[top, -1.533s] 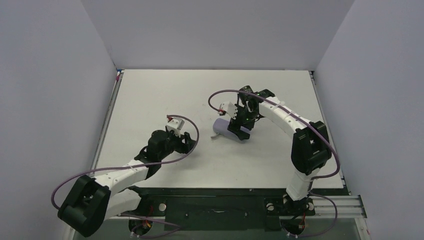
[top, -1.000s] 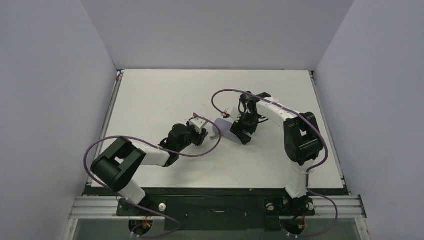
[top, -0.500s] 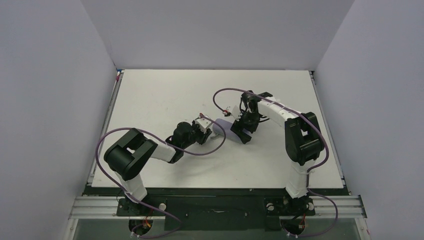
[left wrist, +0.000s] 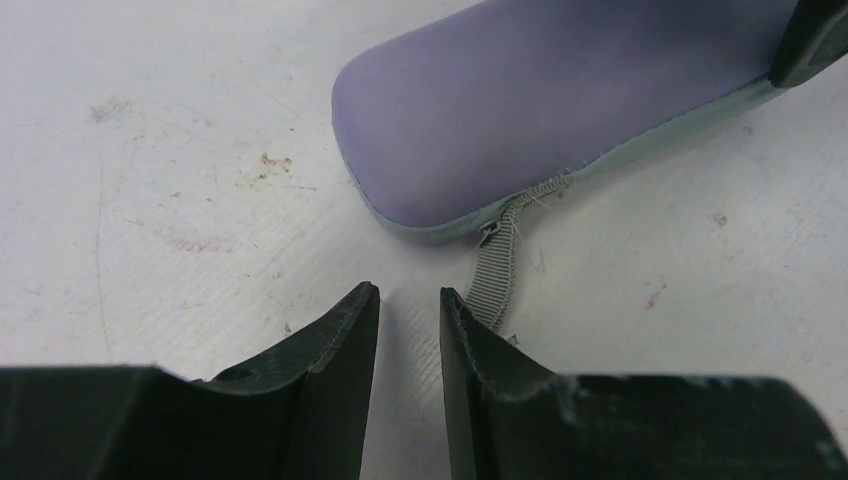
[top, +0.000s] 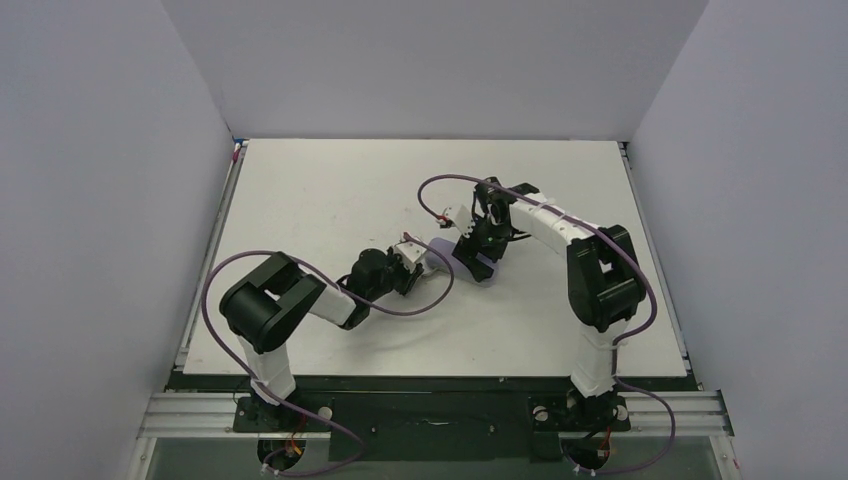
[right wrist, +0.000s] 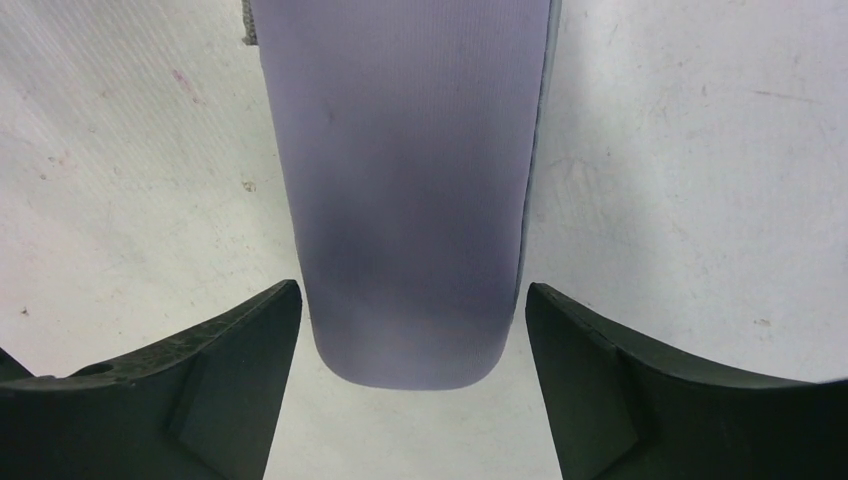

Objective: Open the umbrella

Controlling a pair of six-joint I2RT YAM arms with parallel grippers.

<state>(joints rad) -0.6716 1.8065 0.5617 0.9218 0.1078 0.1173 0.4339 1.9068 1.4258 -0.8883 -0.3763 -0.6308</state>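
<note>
The folded umbrella (top: 445,258) lies flat on the white table, a lavender bundle with a pale edge. In the left wrist view the umbrella (left wrist: 540,100) shows its rounded end, and a grey wrist loop (left wrist: 497,270) trails from it. My left gripper (left wrist: 410,295) sits low on the table just short of that end, jaws a narrow gap apart and empty, with the loop beside the right finger. It also shows in the top view (top: 414,262). My right gripper (right wrist: 412,288) is open wide, its fingers on either side of the umbrella's (right wrist: 405,180) other end without touching.
The white table (top: 330,190) is walled by grey panels at the back and both sides. Purple cables loop from both arms over the table near the umbrella. The black base rail runs along the near edge.
My left arm has reached right across the table until its gripper is at the umbrella's left end. My right gripper has shifted slightly along the umbrella's other end.
</note>
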